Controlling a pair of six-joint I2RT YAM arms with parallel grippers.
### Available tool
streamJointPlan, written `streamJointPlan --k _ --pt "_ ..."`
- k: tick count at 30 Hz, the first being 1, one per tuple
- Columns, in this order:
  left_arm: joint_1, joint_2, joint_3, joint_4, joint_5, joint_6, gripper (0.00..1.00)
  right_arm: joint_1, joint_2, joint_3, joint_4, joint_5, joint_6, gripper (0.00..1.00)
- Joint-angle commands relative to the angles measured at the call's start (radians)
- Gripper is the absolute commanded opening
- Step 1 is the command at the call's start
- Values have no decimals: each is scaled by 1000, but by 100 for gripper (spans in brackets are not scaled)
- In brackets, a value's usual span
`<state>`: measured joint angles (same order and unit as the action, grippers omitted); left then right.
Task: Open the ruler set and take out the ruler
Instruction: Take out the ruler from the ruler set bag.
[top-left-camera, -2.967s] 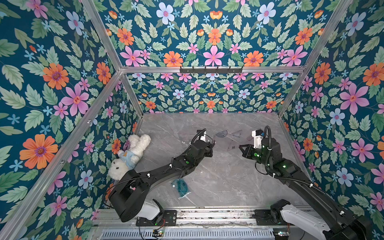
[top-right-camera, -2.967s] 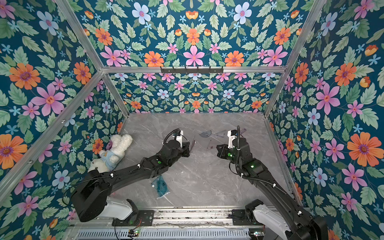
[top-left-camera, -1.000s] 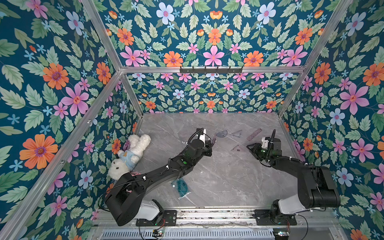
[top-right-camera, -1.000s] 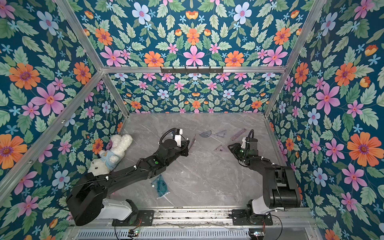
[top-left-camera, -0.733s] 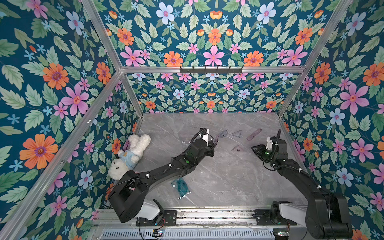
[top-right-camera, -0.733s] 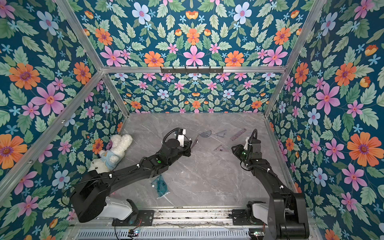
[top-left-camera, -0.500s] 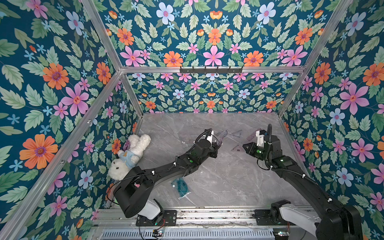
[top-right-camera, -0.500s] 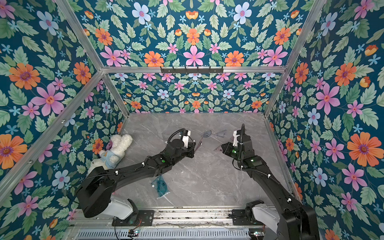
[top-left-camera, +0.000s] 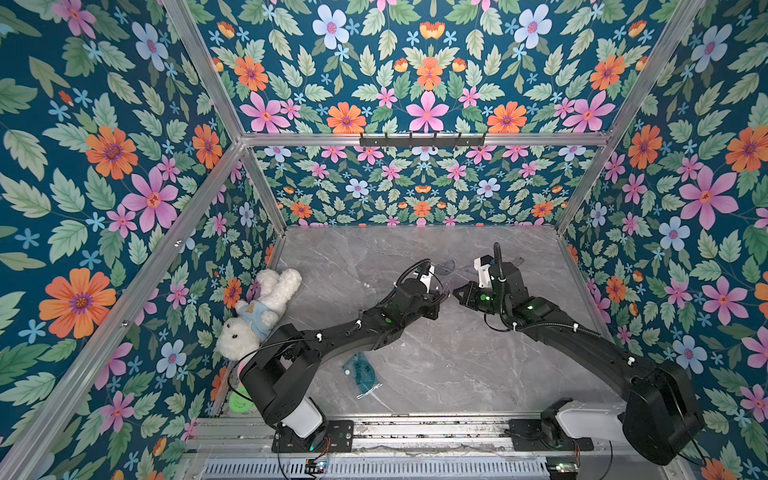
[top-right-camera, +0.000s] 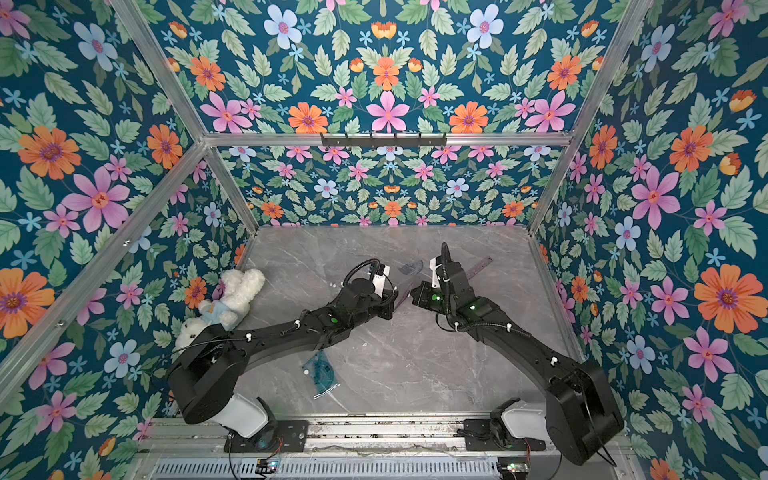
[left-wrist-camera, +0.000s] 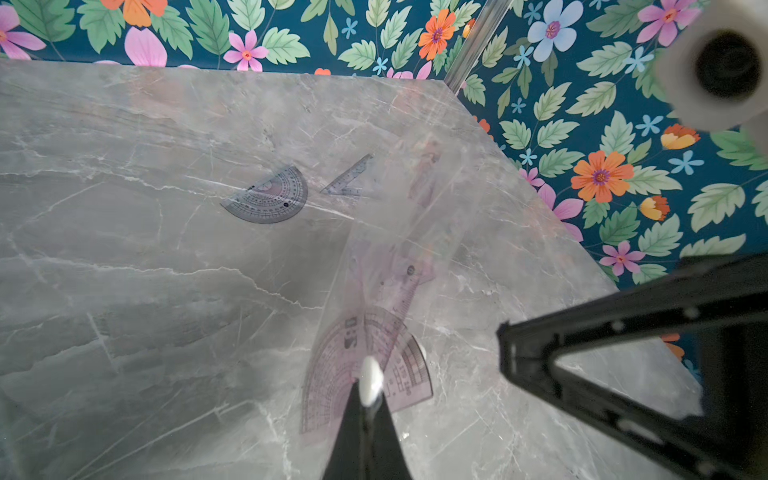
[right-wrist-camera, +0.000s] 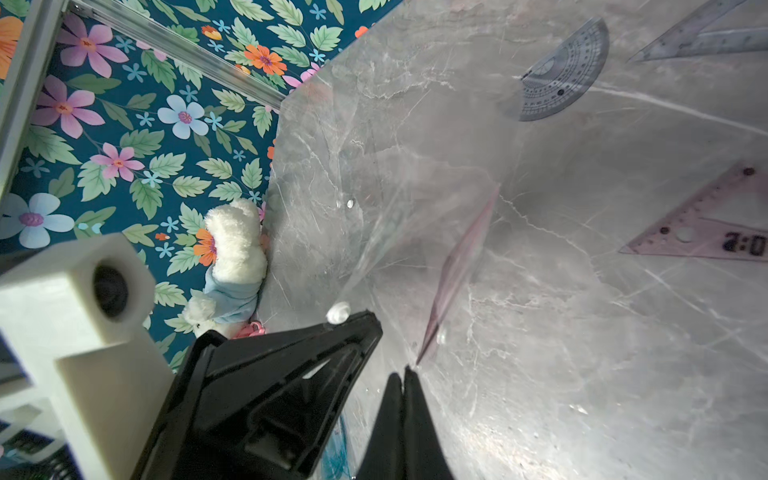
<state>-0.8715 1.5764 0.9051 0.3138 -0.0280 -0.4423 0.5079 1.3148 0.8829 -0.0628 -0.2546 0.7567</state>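
Clear plastic is what you have: the pouch of the ruler set is pinched at its snap end by your left fingers. They are clamped flat together on the film beside the white snap, and the rest of the pouch reaches out beyond their tips. The pink ruler is inside, running away from those fingertips. A pink protractor overlaps it at the near end. Your right fingers are pressed together too, with their tips right at the pouch's edge. Whether any film is caught between them you cannot tell.

The step looks like parting the pouch's mouth. Get each pair of fingers on its own layer of film, then draw them apart gently. If the right pair has nothing, reopen it, nudge in and pinch one layer only. Keep the left grip firm so the pouch doesn't swing, and go for the ruler's end, not the protractor.

The two pairs of fingers stand nearly tip to tip, so pull the right pair back along its own arm, not across into the left. Beyond the tips, on the tabletop, lie a grey protractor, a grey set square and a pink set square; keep clear of them. The side wall is behind the right fingers. The plush toy is well off behind the left ones.
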Motion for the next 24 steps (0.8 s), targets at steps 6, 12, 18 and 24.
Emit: streamJointPlan --k 6,12,18,24 --pt "-1 0 0 29 27 -7 0 4 74 27 61 0 35 6" --pt "-1 -10 -8 43 31 -10 0 4 121 35 55 30 23 23" --pt "-3 -29 -24 63 28 -13 0 4 162 38 56 46 13 24" --pt "-3 -26 -25 67 33 -13 0 4 184 46 58 48 11 24"
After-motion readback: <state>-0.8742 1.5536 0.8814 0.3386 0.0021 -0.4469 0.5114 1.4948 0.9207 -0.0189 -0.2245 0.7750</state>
